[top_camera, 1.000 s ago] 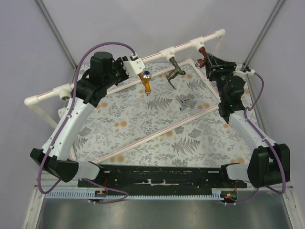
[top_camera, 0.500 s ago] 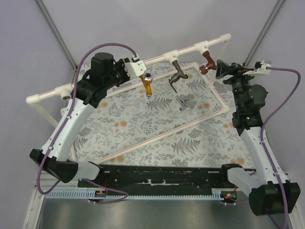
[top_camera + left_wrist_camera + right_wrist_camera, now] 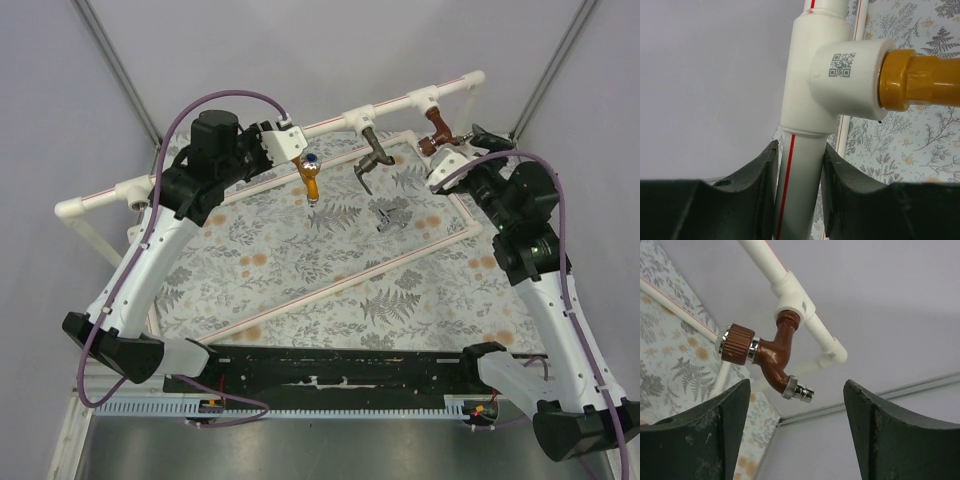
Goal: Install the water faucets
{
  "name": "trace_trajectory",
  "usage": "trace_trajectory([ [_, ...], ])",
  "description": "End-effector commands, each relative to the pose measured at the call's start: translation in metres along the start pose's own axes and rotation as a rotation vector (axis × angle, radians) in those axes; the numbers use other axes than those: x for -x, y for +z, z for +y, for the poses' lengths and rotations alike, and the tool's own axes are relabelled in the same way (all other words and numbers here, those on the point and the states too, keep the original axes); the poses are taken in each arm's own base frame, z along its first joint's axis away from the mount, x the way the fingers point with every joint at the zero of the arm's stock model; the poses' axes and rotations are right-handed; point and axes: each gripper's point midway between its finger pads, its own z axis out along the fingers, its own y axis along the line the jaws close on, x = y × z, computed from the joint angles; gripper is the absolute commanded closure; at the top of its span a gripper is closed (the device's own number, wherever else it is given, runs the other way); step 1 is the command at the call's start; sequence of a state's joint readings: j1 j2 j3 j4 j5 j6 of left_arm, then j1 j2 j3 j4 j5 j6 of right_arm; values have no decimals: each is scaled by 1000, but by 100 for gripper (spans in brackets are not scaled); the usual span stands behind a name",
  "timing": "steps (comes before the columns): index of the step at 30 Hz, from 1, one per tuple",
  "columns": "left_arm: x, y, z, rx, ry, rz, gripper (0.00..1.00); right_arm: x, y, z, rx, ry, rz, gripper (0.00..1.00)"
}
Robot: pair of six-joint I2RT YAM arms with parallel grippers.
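The white pipe frame [image 3: 330, 120] crosses the back of the mat. Three faucets hang from its T-fittings: a golden-orange one [image 3: 310, 178], a dark grey one [image 3: 372, 155] and a reddish-brown one [image 3: 435, 130]. A silver faucet [image 3: 390, 217] lies loose on the mat. My left gripper [image 3: 283, 140] is shut on the pipe [image 3: 797, 190] just below the T-fitting [image 3: 835, 75] that holds the golden-orange faucet [image 3: 930, 82]. My right gripper [image 3: 462, 148] is open and empty, just right of the reddish-brown faucet [image 3: 767, 352], which sits in its fitting [image 3: 792, 297] ahead of the jaws.
A fern-patterned mat [image 3: 330, 270] covers the table inside a thin white pipe border [image 3: 330, 280]. Grey walls and metal poles [image 3: 545, 75] stand close behind the frame. A black rail [image 3: 340, 365] runs along the near edge between the arm bases.
My right gripper has let go of the reddish-brown faucet, opened and drawn back to the right. The pipe frame shifted slightly right. The left arm keeps its hold.
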State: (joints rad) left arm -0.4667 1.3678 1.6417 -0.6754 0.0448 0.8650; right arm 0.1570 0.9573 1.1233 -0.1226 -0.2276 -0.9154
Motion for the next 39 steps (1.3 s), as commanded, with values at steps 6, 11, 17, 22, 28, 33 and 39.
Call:
trace_trajectory([
  [6,-1,-13,-39,-125,-181,10,98,0,26,2,70,-517,80,22],
  [11,-3,-15,-38,-118,-181,16,98,-12,42,11,74,-587,108,22],
  [17,-2,-15,-38,-120,-180,12,98,-32,66,14,22,-611,159,25],
  [22,-2,-17,-38,-117,-176,11,98,-36,78,18,-40,-492,139,42],
  [28,-3,-18,-38,-111,-174,11,98,-26,79,11,-161,-77,76,78],
  [33,-3,-16,-37,-111,-176,8,98,-11,79,7,-231,495,-9,99],
  [39,-2,-17,-38,-114,-178,5,98,-6,75,-4,-290,1049,-109,100],
])
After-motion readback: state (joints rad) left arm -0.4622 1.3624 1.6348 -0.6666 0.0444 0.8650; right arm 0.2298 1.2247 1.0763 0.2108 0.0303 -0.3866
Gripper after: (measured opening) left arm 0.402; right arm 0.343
